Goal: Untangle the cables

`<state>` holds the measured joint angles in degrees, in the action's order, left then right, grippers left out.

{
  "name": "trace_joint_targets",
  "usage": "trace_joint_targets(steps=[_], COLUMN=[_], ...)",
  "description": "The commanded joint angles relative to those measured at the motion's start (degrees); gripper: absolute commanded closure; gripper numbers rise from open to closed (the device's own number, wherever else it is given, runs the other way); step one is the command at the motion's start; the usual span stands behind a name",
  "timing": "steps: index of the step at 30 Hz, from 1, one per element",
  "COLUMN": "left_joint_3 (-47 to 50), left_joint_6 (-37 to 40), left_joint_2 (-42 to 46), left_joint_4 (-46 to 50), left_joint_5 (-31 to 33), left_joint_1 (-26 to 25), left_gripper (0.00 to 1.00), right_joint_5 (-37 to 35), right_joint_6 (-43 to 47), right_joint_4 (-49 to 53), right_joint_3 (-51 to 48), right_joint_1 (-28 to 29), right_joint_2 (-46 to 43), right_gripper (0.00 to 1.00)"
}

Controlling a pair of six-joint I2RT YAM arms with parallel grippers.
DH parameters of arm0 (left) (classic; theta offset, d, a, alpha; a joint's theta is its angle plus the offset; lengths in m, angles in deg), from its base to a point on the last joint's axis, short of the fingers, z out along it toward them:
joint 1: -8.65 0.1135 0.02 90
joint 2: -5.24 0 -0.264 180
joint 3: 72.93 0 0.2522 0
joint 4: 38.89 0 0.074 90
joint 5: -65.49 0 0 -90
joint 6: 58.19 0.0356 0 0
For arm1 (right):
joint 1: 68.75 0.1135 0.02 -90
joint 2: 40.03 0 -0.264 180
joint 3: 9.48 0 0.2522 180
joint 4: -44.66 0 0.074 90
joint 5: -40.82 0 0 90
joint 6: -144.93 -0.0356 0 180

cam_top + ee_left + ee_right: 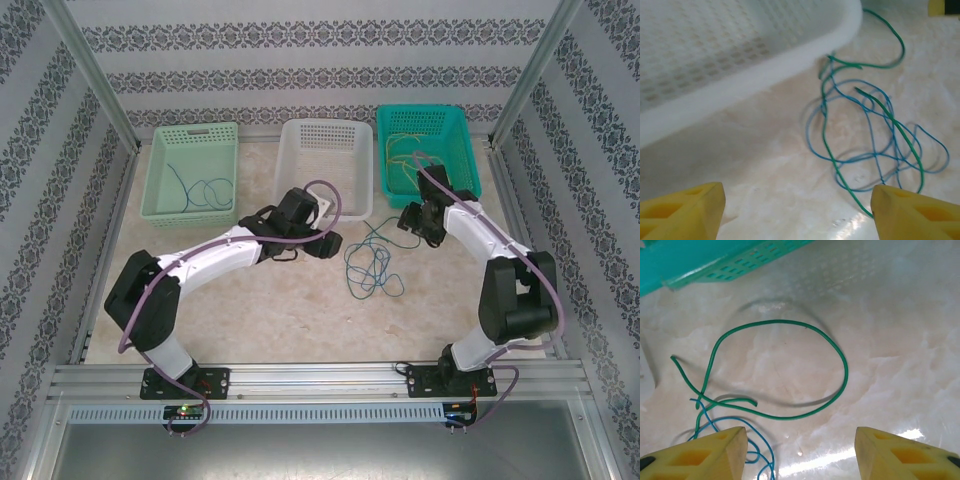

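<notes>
A tangle of blue and green cables [368, 265] lies mid-frame on the table [280, 320], just below the white basket [325, 160], 1 of 3 baskets along the top. Over it hang the left gripper [800, 215] and right gripper [800, 455], jaws apart, empty.

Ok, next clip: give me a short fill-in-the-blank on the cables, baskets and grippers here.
1. The tangle on the table mixes blue and ____ cables.
2. The cable in the light green basket is ____.
3. The middle basket is ____.
4. The left gripper and right gripper each stand ____, holding nothing.
Missing words: green; blue; white; open.
</notes>
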<state>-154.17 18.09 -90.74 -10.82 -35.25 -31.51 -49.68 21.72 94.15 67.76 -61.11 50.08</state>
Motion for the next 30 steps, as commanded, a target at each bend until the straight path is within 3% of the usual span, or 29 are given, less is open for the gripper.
trace_joint_targets(steps=[1,3,7,15,23,26,30], left_joint_3=[-0.16,-1.44,-4.61,-9.15,-12.4,-13.13,-13.81], left_joint_6=[-1.42,-3.19,-6.02,-9.72,-10.81,-10.65,-10.37], left_joint_2=[-4.67,-7.2,-11.09,-16.9,-21.67,-22.63,-23.37], left_joint_4=[-0.53,-0.49,-0.02,3.05,7.43,8.01,8.46], left_joint_5=[-8.27,-10.78,-14.46,-15.13,-13.33,-13.33,-12.76], left_joint_1=[-2.44,-2.55,-2.97,-3.39,-3.6,-3.72,-3.75], left_gripper=[0.32,0.38,0.37,0.35,0.41,0.47,0.66], right_joint_5=[1.89,1.99,2.15,3.27,3.83,4.18,4.36], right_joint_6=[-0.1,0.15,0.7,1.19,1.74,1.74,1.73], right_joint_4=[-0.97,-1.11,-1.04,-0.83,-0.67,-0.76,-0.74], right_joint_3=[-2.76,-3.69,-4.74,-4.59,-5.03,-5.45,-6.08], right_joint_1=[0.01,0.01,-0.12,-0.18,-1.18,-2.05,-2.67], right_joint_2=[-2.8,-4.21,-6.47,-8.93,-11.94,-12.97,-14.13], right_gripper=[0.4,0.4,0.38,0.37,0.35,0.35,0.34])
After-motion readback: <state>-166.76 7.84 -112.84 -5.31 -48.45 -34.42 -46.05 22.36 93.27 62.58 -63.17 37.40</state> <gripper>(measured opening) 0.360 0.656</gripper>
